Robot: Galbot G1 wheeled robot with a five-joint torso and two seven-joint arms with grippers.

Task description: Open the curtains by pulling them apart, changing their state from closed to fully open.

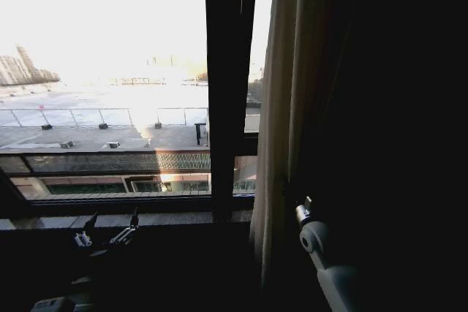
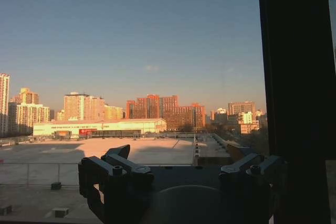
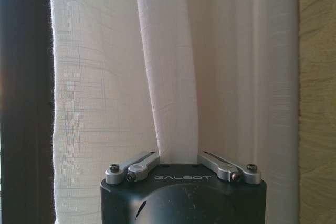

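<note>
Head view: right half of frame too dark to read; surface right of the curtain [image 1: 281, 107] cannot be told. Curtain cut off at top edge, its foot lost in shadow at lower centre. Right gripper [image 1: 301, 210]: fingertips hidden in the fabric at centre right; arm cut off at bottom edge. Left gripper [image 1: 110, 228], lower left: small and dark, fingers barely separable from the sill.

Right wrist view: a curtain fold [image 3: 176, 103] runs down between the finger links; fingertips hidden, grip cannot be told. Curtain cut off at top.

Left wrist view: gripper body cut off at bottom edge.
</note>
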